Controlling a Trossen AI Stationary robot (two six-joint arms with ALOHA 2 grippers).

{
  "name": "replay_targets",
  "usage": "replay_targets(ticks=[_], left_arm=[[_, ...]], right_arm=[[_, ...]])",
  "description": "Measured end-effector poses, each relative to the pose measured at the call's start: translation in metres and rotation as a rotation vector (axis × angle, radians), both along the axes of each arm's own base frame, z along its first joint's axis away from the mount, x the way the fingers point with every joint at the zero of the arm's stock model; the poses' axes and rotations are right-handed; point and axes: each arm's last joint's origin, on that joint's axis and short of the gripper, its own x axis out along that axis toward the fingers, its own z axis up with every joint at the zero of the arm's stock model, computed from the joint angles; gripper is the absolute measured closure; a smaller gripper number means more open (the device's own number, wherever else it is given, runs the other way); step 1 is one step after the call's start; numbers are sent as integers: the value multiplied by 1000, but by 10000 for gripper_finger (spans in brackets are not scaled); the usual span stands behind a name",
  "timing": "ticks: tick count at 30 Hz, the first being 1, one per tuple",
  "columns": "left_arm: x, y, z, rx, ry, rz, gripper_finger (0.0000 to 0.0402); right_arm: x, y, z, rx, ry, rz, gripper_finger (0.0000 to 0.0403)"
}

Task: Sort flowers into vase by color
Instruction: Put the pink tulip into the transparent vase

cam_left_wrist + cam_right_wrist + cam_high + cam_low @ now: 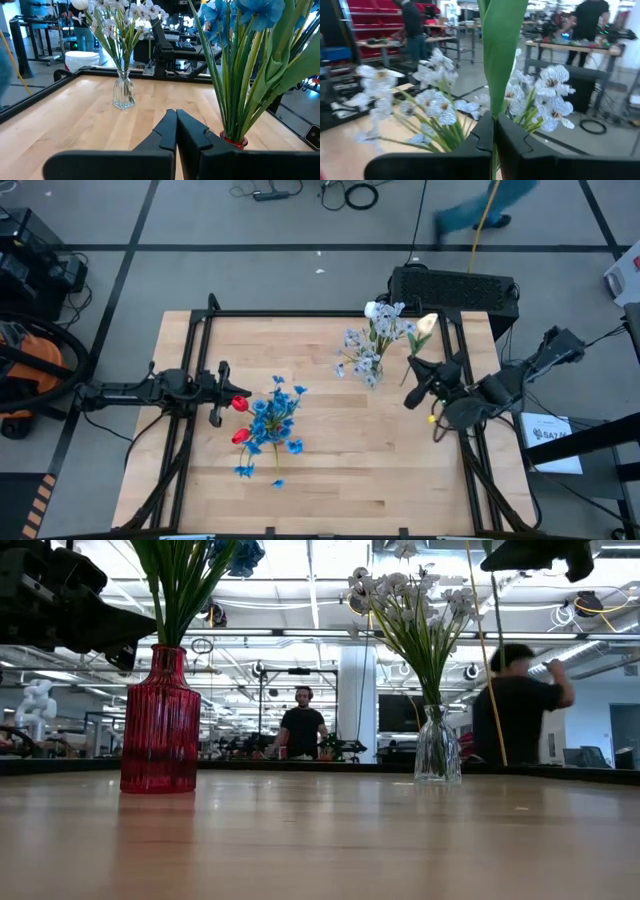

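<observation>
The left gripper (216, 394) reached in level from the table's left edge, its fingers (170, 131) pressed together on nothing, just beside the red vase (160, 725). That vase held the bright blue flowers (275, 418) and two red tulips (240, 404). The right gripper (412, 394) hung raised over the table's right side (angled toward the middle), its jaws clamped on a thin green stem (493, 150) carrying a broad leaf (500, 50); a cream-white tulip (427, 324) showed just beyond it in the high view. The clear glass vase (437, 748) stood near the far edge of the wooden table (330, 470), well apart from the red one, filled with pale bluish-white sprays (372, 340).
</observation>
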Motion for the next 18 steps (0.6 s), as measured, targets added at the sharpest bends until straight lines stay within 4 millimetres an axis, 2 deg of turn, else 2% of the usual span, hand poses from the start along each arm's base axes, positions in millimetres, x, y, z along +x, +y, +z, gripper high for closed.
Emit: replay_targets(ticks=[4, 8, 12, 18], left_arm=[[0, 0, 0, 0, 0, 0, 393], [0, 0, 0, 0, 0, 0, 393], [0, 0, 0, 0, 0, 0, 393], [0, 0, 0, -1, 0, 0, 393]], right_arm=[[11, -6, -5, 55, -11, -23, 403], [26, -6, -2, 129, -11, 89, 403], [39, -5, 7, 106, -3, 236, 403], [47, -13, 23, 2, -43, 380, 403]])
